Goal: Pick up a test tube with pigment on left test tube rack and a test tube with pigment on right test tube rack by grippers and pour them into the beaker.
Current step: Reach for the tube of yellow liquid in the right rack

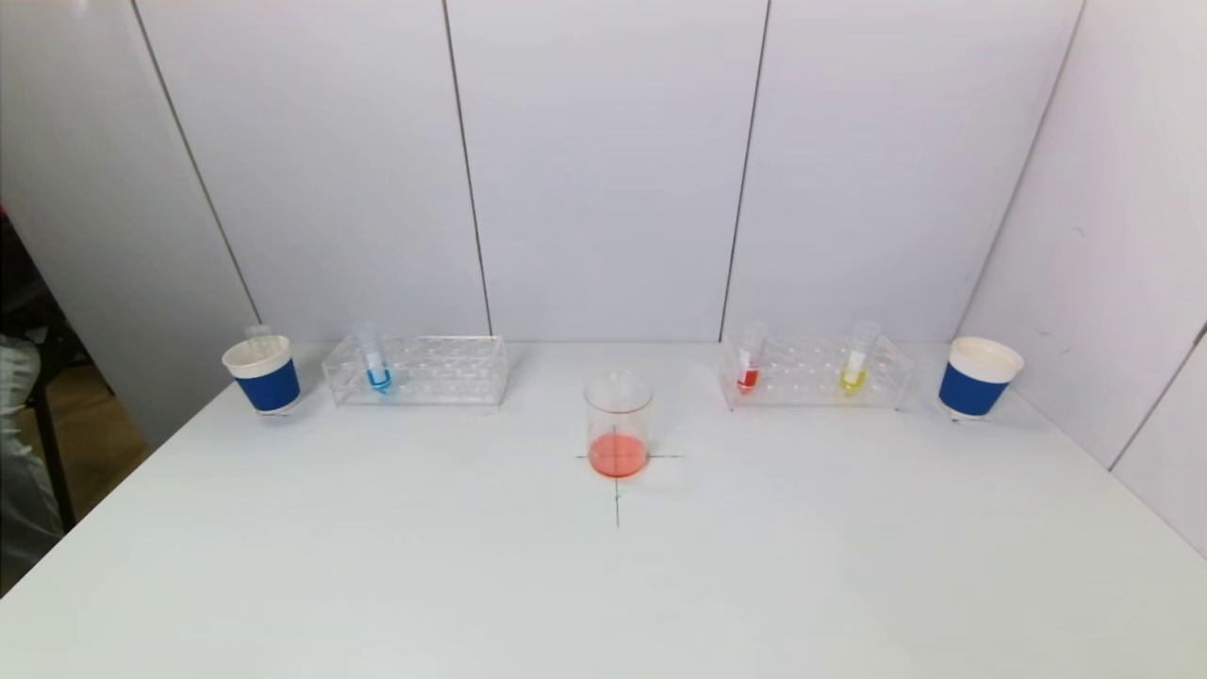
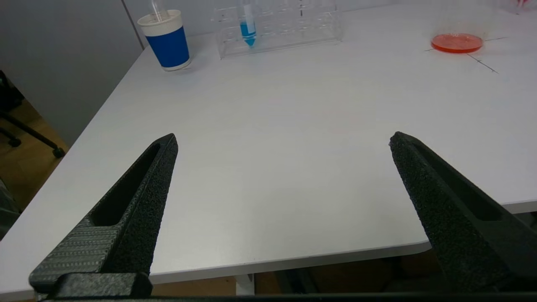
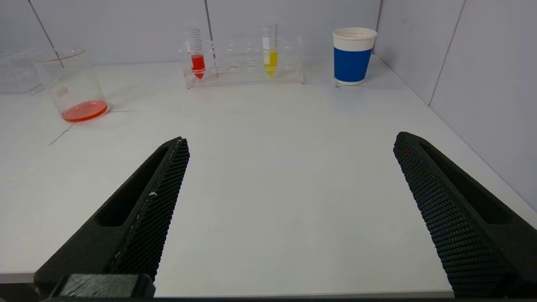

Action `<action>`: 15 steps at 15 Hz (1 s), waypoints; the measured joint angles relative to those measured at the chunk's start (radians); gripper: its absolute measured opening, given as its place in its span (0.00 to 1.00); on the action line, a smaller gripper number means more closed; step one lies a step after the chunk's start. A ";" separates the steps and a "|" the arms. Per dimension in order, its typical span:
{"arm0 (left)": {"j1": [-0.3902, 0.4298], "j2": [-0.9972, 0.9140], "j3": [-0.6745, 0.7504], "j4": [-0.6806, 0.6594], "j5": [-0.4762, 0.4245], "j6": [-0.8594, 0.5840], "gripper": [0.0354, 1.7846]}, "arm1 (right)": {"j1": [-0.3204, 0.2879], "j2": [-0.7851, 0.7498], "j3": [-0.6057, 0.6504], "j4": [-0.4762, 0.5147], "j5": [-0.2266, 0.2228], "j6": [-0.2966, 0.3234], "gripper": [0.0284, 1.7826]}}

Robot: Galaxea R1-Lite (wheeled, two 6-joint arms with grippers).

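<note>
A clear beaker (image 1: 618, 420) with orange-red liquid at its bottom stands mid-table on a pencilled cross. The left test tube rack (image 1: 420, 371) holds one tube of blue pigment (image 1: 376, 363). In the right test tube rack (image 1: 816, 372) stand a red tube (image 1: 750, 361) and a yellow tube (image 1: 857, 360). Neither arm shows in the head view. My left gripper (image 2: 283, 140) hangs open over the table's near left edge, far from the blue tube (image 2: 248, 27). My right gripper (image 3: 290, 142) is open over the near right side, well short of the red tube (image 3: 197, 58) and the yellow tube (image 3: 270, 54).
A blue-banded paper cup (image 1: 264, 374) with an empty tube in it stands left of the left rack. Another such cup (image 1: 977, 377) stands right of the right rack. White wall panels close the back and right side. The table's left edge drops to the floor.
</note>
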 joint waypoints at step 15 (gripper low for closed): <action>0.004 0.001 0.010 -0.016 0.045 -0.056 0.99 | 0.000 0.000 0.000 0.000 0.000 -0.002 0.99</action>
